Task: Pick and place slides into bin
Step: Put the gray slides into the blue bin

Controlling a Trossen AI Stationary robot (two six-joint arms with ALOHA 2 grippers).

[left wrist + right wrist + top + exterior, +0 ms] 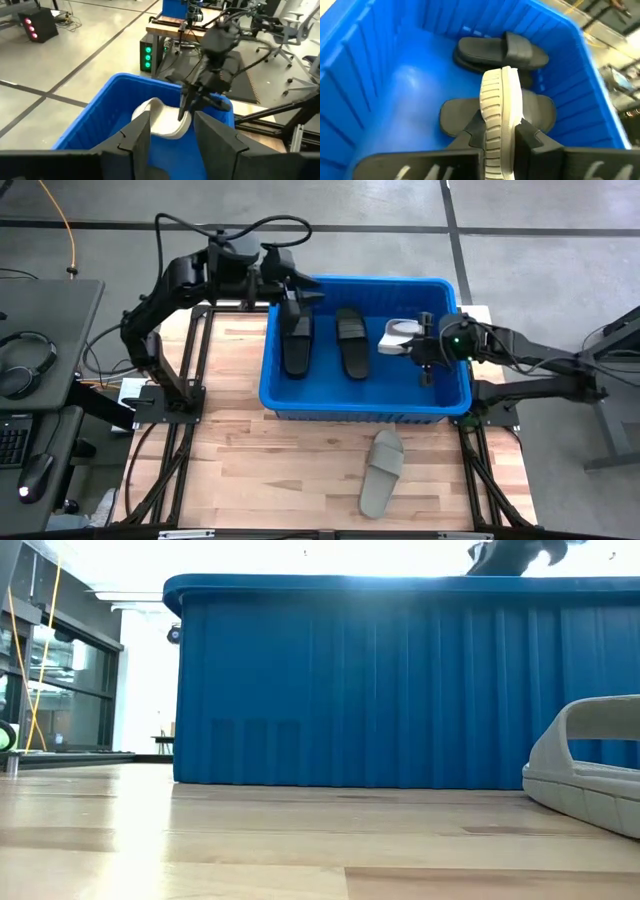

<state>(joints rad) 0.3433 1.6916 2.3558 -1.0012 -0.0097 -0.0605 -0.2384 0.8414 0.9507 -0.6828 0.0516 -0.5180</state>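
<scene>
The blue bin (365, 402) stands at the back of the wooden table, right of its middle, and its near wall (380, 690) fills the low view. Two black slides (297, 338) (351, 342) lie side by side on the bin's floor. My right gripper (425, 348) is over the bin's right part, shut on a light grey slide (400, 335). Another grey slide (381, 473) lies sole down on the table in front of the bin (590, 770). My left gripper (300, 295) hovers above the bin's far left corner, open, with nothing between its fingers (137, 137). My right gripper pinches a thin ribbed band of the light grey slide (495, 127) between its two fingers. The fingers slant down from the table's right side. The slide stands on its edge, sticks out ahead of the fingers and hangs to the right of the black slides (500, 52).
A desk with headphones (28, 360) stands off the table's left edge. Black frame rails (185, 395) run along the table's left and right sides. Bare tabletop (260, 470) shows in front of the bin. Grey floor with dark lines lies beyond the far edge.
</scene>
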